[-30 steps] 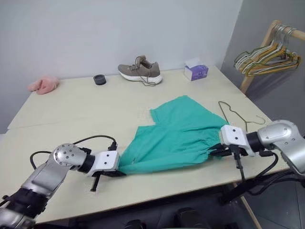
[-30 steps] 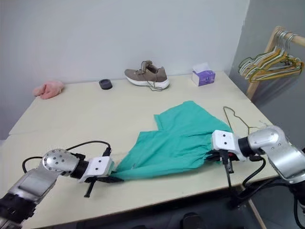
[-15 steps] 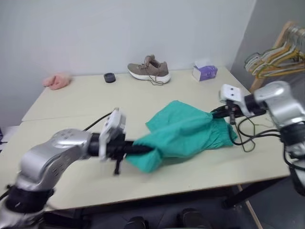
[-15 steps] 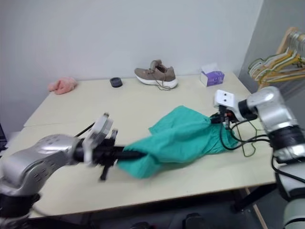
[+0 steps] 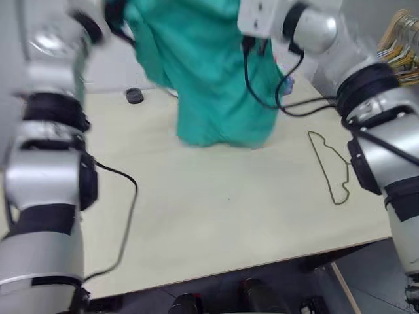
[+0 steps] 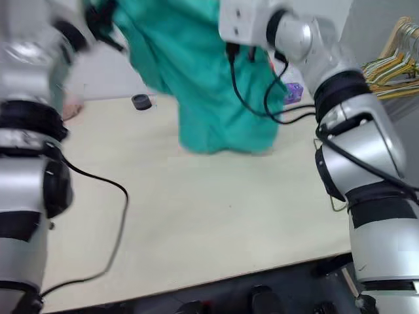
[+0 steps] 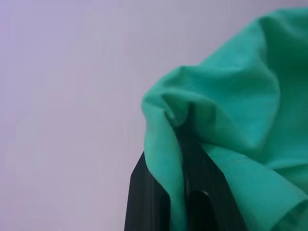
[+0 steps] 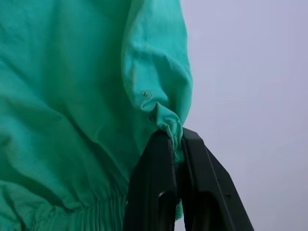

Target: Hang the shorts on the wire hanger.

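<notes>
Shorts (image 5: 209, 72) now off the table (image 5: 216, 209), long axis vertical, between both pinching tools, left (image 7: 180, 144) and right (image 8: 175, 144).

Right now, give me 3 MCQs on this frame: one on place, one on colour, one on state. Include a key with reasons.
1. Where is the wire hanger?
A. flat on the table
B. on the rack
C. inside the shorts

2. What colour are the shorts?
A. pink
B. teal-green
C. grey

3. How are the shorts held?
A. lying spread flat on the table
B. pinched by one end effector
C. lifted, pinched by both end effectors

Key:
1 A: the hanger lies on the table to the right of the shorts, apart from them.
2 B: the fabric is teal-green in every view.
3 C: the left end effector and the right end effector are each shut on fabric, and the shorts hang, their lower edge at the tabletop.
</notes>
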Available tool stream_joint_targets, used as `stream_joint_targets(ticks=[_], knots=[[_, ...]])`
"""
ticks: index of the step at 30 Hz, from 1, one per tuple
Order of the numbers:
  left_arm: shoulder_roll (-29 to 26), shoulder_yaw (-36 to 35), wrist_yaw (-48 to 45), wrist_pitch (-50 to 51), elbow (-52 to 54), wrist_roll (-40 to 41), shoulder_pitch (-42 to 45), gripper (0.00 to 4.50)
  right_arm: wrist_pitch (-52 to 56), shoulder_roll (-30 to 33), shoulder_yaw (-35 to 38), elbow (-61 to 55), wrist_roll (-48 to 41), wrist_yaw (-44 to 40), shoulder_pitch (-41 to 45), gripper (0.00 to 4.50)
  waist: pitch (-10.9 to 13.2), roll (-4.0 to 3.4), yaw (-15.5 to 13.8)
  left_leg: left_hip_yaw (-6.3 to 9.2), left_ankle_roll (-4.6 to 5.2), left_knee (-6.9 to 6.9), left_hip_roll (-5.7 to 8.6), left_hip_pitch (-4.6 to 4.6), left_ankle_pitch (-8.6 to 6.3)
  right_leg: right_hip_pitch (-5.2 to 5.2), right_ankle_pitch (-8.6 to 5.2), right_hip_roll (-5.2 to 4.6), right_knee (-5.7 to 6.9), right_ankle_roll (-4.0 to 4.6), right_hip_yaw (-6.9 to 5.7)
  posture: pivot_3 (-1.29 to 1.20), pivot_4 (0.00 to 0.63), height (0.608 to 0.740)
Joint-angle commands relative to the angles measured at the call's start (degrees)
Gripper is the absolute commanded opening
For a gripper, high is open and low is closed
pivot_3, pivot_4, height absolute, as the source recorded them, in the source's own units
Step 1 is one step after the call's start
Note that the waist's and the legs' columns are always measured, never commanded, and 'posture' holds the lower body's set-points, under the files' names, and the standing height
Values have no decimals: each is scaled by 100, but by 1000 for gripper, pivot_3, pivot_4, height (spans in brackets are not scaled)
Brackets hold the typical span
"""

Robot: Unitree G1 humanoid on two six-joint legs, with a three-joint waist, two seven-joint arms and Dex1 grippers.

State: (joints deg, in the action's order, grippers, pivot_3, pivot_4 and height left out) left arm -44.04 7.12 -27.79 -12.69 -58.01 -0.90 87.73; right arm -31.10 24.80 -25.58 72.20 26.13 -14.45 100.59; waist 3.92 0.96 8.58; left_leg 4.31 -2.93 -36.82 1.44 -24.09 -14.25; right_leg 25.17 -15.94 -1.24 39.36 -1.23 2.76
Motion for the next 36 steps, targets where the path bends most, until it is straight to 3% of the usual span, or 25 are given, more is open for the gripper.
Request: stream_joint_targets(ticks=[1, 5, 7, 12, 15, 19, 26, 28, 36], knots=[[-348, 277, -341, -971, 701, -669, -204, 26, -951, 215, 248, -111, -86, 188, -265, 0, -4, -1, -38, -2, 0, 4, 1, 3, -1, -3, -3, -1, -20, -5, 0, -52, 0, 740], [-712, 256, -1475, -247, 2382, -386, -2058, 26, -1826, 213, 243, -347, -233, -568, -1557, 0, -27, -8, -67, -7, 8, 37, 11, 58, 0, -79, -4, -6, -32, -5, -2, -48, 0, 740], [-907, 105, -2138, 827, 3714, 154, -3347, 26, -2166, 231, 207, -580, -263, -853, -2195, 0, -21, -12, -45, 0, 45, 26, 19, 153, -9, -184, -5, 4, -24, -9, -8, -46, 0, 740], [-1508, -560, -2989, 3329, 6529, 1498, -6576, 26, -2480, 217, 191, -1516, -1003, -2447, -3666, 0, -15, -4, 113, 13, 59, -42, 12, 166, -1, -189, 7, 8, 66, -6, -5, -41, 0, 740], [-1819, -872, -3302, 3791, 7191, 1798, -7923, 26, -1751, 334, 111, -2524, -1924, -3973, -4522, 0, -17, 0, 106, 23, 62, -25, -12, 213, 1, -219, 13, 27, 68, 14, -16, -37, 0, 740], [-2133, -1161, -3796, 3962, 7683, 2058, -9291, 26, 27, 973, -33, -4495, -2805, -5578, -5708, 0, -13, -3, -70, 44, 66, -4, -17, 316, -3, -322, -18, 34, 60, 43, -41, -39, 0, 740], [-2244, -1411, -4392, 3785, 7970, 2221, -10399, 26, 2016, 2039, 58, -6673, -3074, -6471, -7002, 0, -13, -3, -413, 40, 68, -14, -13, 354, -7, -369, -58, 27, 54, 23, -46, -54, 0, 740], [-2216, -1405, -4425, 3728, 7976, 2179, -10475, 26, 2333, 2129, 117, -6959, -3097, -6508, -7130, 0, -13, -4, -438, 31, 67, -12, -10, 370, -8, -382, -76, 23, 51, 53, -41, -54, 0, 740], [-2147, -1285, -4568, 3680, 8068, 2226, -10587, 26, 3281, 2228, 28, -7762, -3132, -6687, -7377, 0, -12, -1, -442, 30, 63, -8, -12, 372, -11, -381, -62, 24, 50, 28, -44, -62, 0, 740]])
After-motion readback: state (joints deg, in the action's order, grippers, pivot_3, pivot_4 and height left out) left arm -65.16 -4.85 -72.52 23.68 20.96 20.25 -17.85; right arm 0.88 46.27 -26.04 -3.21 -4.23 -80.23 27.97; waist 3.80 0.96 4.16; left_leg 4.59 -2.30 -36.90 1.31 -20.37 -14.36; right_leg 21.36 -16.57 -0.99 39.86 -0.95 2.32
